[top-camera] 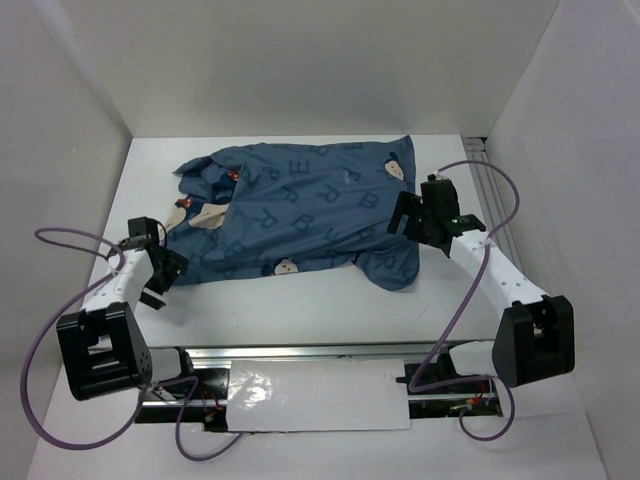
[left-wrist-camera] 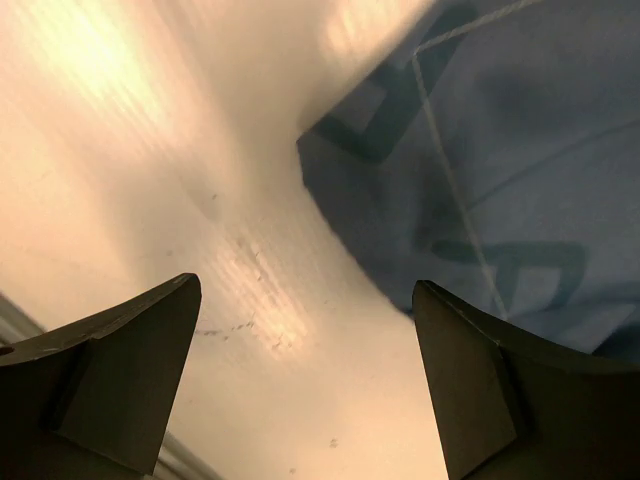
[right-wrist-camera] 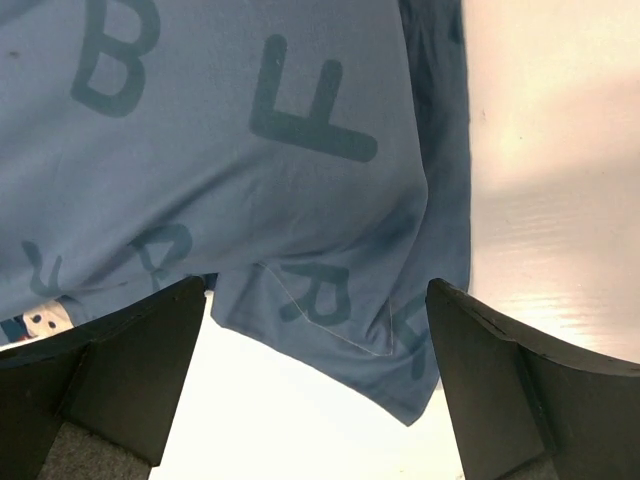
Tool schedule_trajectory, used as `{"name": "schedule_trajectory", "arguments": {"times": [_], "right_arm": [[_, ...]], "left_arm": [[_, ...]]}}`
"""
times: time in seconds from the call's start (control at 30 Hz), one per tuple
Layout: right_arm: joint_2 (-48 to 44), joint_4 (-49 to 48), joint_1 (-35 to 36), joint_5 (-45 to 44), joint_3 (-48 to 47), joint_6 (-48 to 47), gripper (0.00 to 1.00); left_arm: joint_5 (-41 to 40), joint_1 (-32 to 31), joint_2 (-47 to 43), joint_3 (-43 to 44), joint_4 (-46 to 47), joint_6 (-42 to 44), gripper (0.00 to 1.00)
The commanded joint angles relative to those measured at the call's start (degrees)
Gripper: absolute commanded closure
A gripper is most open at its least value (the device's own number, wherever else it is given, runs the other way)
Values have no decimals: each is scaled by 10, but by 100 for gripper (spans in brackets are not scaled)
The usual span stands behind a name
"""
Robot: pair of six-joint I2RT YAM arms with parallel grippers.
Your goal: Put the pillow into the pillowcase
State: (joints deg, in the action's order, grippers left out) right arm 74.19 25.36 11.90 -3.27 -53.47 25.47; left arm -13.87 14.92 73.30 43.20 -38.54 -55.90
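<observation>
The blue pillowcase (top-camera: 300, 215), printed with letters and mouse faces, lies rumpled and bulging across the middle of the white table (top-camera: 300, 300). No plain white pillow shows in any view. My left gripper (top-camera: 163, 270) is open and empty at the pillowcase's near-left edge; in the left wrist view its jaws (left-wrist-camera: 305, 380) stand wide over bare table, with the pillowcase (left-wrist-camera: 490, 170) just beyond the right finger. My right gripper (top-camera: 408, 215) is open and empty above the pillowcase's near-right corner; in the right wrist view that corner (right-wrist-camera: 330, 310) hangs between the spread jaws (right-wrist-camera: 315, 385).
White walls enclose the table at the back (top-camera: 320, 70), left and right. A metal rail (top-camera: 300, 352) and a white sheet (top-camera: 320, 398) run along the near edge between the arm bases. Purple cables (top-camera: 40, 400) loop beside each arm.
</observation>
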Motion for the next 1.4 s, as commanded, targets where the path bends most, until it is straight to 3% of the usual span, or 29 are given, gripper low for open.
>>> {"name": "schedule_trajectory", "arguments": {"times": [0.0,0.27,0.37,0.47,0.5,0.63,0.87,1.0,1.03,1.1,1.17,1.2,1.23,1.37], "right_arm": [[2,4,-10,26,-3,-9,1],[-57,31,-27,18,64,2,0],[-75,44,-32,25,78,2,0],[-82,50,-38,38,86,2,0],[-82,50,-38,38,102,2,0],[-70,24,-38,61,146,12,0],[3,-50,-21,92,157,18,0],[44,-83,-1,92,169,24,7],[51,-89,-1,100,169,30,10],[68,-109,5,119,174,30,27],[79,-126,11,119,174,35,51],[88,-142,16,119,174,35,87],[88,-142,16,114,174,35,100],[21,-147,16,32,116,28,100]], "left_arm": [[-15,21,9,-1,94,3,0],[61,27,85,-37,232,43,0],[48,27,121,-37,245,43,11],[64,33,140,-37,255,57,89],[70,33,147,-37,255,57,100],[90,33,147,-37,269,72,100],[83,33,71,-63,279,89,100],[82,33,34,-68,284,89,100],[89,33,23,-73,284,94,100],[89,33,18,-73,277,94,100],[89,33,2,-68,271,94,100],[89,33,2,-68,271,94,100],[89,33,-4,-68,271,94,100],[110,33,-17,-48,257,94,100]]}}
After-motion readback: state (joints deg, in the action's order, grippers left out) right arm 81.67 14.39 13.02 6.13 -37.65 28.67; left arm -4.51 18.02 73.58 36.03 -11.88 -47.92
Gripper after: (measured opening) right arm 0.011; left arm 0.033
